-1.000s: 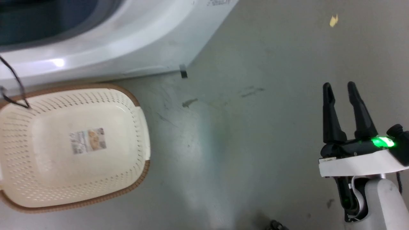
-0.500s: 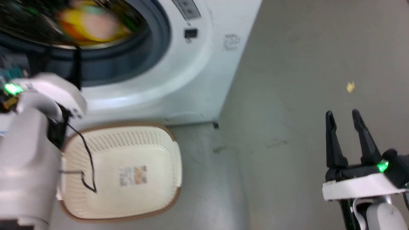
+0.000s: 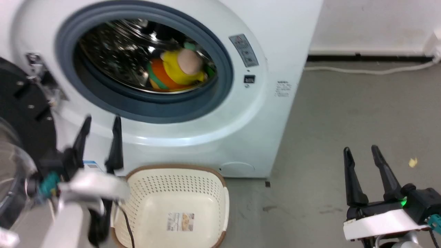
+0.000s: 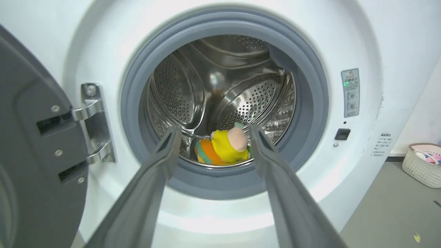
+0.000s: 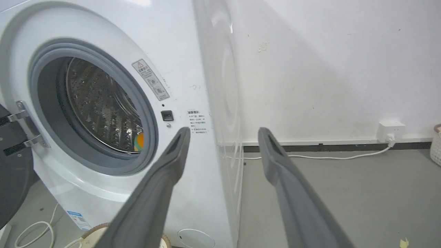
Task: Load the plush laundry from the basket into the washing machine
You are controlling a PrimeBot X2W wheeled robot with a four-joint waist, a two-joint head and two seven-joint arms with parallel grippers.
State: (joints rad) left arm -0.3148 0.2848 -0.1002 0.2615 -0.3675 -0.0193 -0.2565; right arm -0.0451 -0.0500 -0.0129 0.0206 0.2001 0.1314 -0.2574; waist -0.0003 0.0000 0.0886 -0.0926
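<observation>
The doll [image 3: 175,70] lies inside the drum [image 4: 179,93] of the washer [image 3: 275,113], low and close to the front lip. The basket [image 3: 172,186] just below has no laundry in it, so we judge the loading nearly done. Our left gripper [image 3: 102,119] hangs before the opening, fingers apart and empty; our right gripper [image 3: 360,150] is well to the side, fingers apart as well. The risk we see: the doll is soft and rounded, so it may roll forward and be pinched against the grey ring [image 3: 148,110] when the door [image 4: 34,155] closes. Also our left arm, near this door, may knock it. The drum is shiny perforated steel with curved ribs, the ring dull rubber, the basket cream plastic with many small holes and a brown rim.
</observation>
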